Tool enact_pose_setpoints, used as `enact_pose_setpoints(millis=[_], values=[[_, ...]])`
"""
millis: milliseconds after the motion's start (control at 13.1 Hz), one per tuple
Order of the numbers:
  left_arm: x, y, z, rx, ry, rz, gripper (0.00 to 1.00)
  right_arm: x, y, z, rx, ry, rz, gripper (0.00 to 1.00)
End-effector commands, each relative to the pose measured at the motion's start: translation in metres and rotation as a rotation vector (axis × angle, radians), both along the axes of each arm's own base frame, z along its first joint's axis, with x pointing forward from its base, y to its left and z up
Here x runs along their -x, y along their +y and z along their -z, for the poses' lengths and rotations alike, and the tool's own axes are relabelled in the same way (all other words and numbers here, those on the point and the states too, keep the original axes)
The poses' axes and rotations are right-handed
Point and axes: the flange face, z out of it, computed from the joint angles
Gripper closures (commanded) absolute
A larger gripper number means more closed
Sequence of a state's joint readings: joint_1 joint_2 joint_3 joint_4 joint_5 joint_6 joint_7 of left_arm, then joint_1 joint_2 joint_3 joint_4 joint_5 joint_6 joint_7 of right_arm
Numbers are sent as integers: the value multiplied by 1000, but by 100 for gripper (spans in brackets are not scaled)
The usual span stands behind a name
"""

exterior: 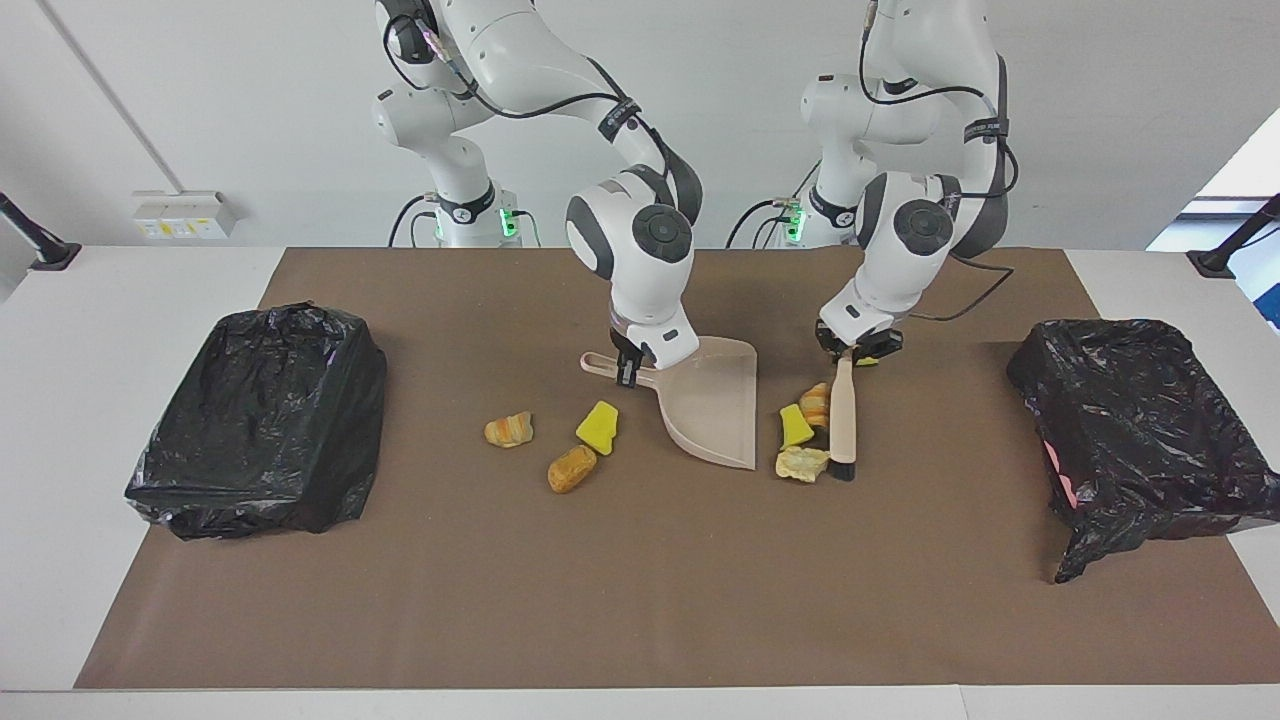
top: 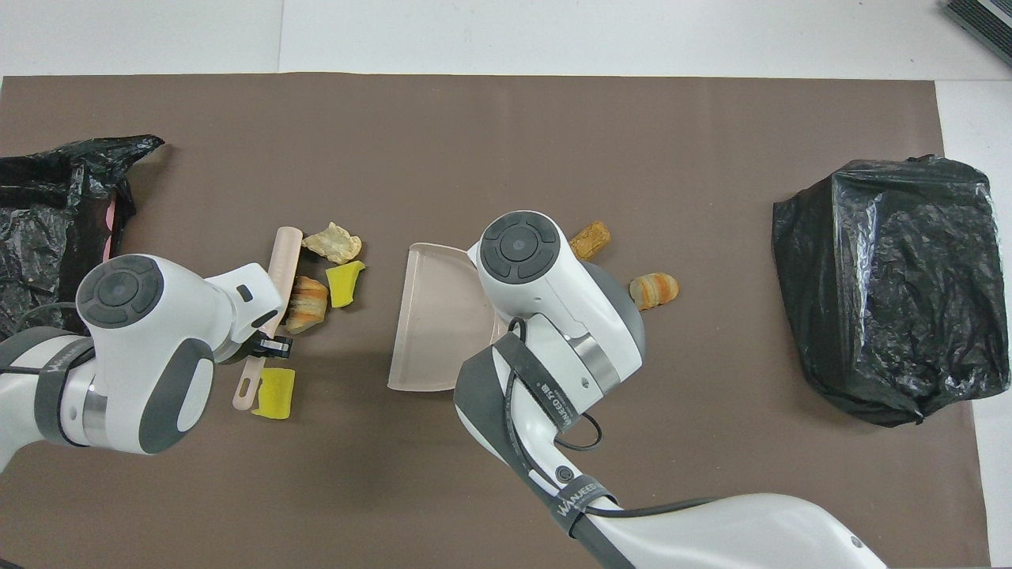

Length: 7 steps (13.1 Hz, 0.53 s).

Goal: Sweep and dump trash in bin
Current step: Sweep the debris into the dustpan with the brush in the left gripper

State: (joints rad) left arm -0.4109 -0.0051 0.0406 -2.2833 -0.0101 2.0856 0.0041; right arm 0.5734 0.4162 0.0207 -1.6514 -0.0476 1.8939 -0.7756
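Left gripper [exterior: 857, 350] clamped on handle of beige plastic hand brush [exterior: 843, 415], brush head down on brown paper table cover [exterior: 640, 600], dark bristles at end farther from robots. Right gripper [exterior: 629, 368] pinching handle of beige plastic dustpan [exterior: 712, 400], pan resting on cover mid-table, open lip facing brush.

Trash, seven lumps:
- Three bunched against brush on side toward dustpan: striped orange-tan bread-like piece [top: 307, 303] touching brush, bright yellow sponge chunk [top: 344, 283] touching that piece, pale crumpled tan lump [top: 333, 243] by bristle end, just farther from robots. Cluster near dustpan lip, small gap, not in pan.
- Bright yellow sponge block [top: 275, 392] beside brush handle end, nearer to robots than cluster, just under left gripper in facing view.
- Three on dustpan's handle side, toward right arm's end: bright yellow sponge wedge [exterior: 598, 427] just beside pan (hidden by right arm in overhead view), golden-brown bread-like roll [exterior: 571, 468] a bit farther from robots, striped tan bread-like piece [exterior: 509, 429] further toward right arm's end.

Two bins in crumpled black plastic bags: closed-looking black bundle [exterior: 262, 420] at right arm's end; open black-lined bin [exterior: 1140, 430] at left arm's end, pink showing at rim. Both well apart from trash.
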Motion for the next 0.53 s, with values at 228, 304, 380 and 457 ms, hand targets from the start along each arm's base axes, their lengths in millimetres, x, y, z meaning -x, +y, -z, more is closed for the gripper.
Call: enact_pose_setpoints(millis=[228,304,380,457], values=[[39,-59,-35,113,84,43,100,2,-2,3,17,-21,13,100],[38,-58,-57,123,87,36,100,3,-2,3,18,-20,13,100],[39,-49,-77,124,97,3,100,3,-2,3,18,-20,13,100],[44,-39,-93,122,99,-38,100,3,-2,3,18,-20,13,100]])
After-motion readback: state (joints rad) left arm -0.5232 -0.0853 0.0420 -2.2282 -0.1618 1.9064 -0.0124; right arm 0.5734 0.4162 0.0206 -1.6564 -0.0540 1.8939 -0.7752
